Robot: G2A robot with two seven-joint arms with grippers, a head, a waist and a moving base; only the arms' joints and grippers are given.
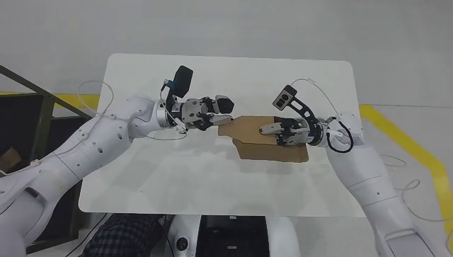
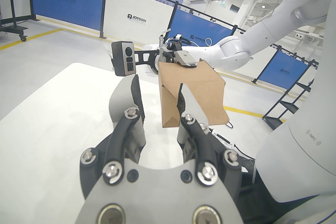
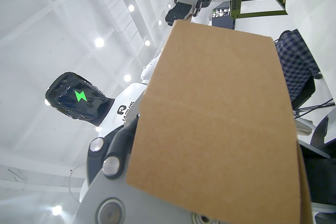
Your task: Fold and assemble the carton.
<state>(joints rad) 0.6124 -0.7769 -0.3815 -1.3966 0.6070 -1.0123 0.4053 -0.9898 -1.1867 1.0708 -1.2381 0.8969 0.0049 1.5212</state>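
Over the table (image 1: 141, 179), carton (image 1: 272, 142) hangs before parted left gripper (image 2: 158, 86).

Support: white rectangular table (image 1: 141, 179), rounded corners, smooth matte top.
Surroundings: far and side edges of the table border pale grey floor (image 1: 283, 16).

The left arm (image 1: 92, 144) and right arm (image 1: 371, 175) are glossy white, built of rounded jointed shells; each wrist carries a black camera (image 1: 183, 81) on a bracket; a black cable (image 1: 347, 141) loops at the right wrist. The left gripper (image 2: 158, 81) has a grey metal base, black links with silver screws (image 2: 112, 172), and pale fingers (image 2: 195, 101) faced with black ribbed pads (image 2: 137, 96); the right gripper (image 1: 272, 128) is likewise grey and black. The head (image 3: 76, 96) is a dark glossy visor with a green lightning sign; the white torso (image 2: 294, 170) bears a small grey mark.
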